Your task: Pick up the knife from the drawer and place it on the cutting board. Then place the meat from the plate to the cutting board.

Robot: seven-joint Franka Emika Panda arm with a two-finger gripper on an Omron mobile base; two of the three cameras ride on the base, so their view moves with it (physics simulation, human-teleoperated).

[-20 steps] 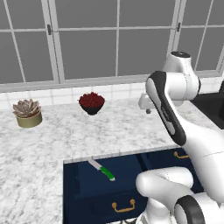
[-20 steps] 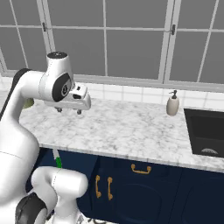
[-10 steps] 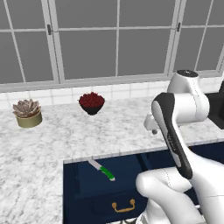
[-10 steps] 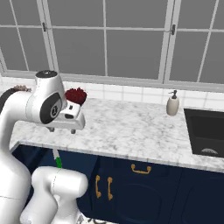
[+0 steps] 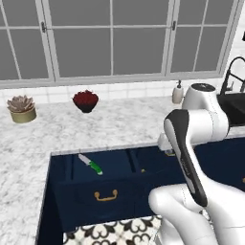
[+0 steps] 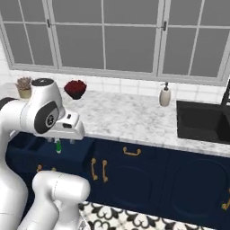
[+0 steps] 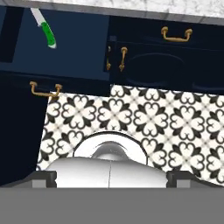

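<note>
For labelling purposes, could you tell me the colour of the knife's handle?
Bright green; the knife shows best in the left base view.

Open drawer (image 5: 76,191) holds the knife (image 5: 90,164); marble counter (image 5: 119,124) carries a bowl (image 5: 85,100).

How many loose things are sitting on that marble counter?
3: potted succulent far left, dark bowl of red pieces beside it, soap bottle by the sink. The arm may hide others.

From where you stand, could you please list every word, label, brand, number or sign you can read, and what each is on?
None: no readable text in any view.
The soap dispenser carries no visible label.
The knife in the open drawer shows no brand mark.
The floor tiles carry a black-and-white ornament, not lettering.
</note>
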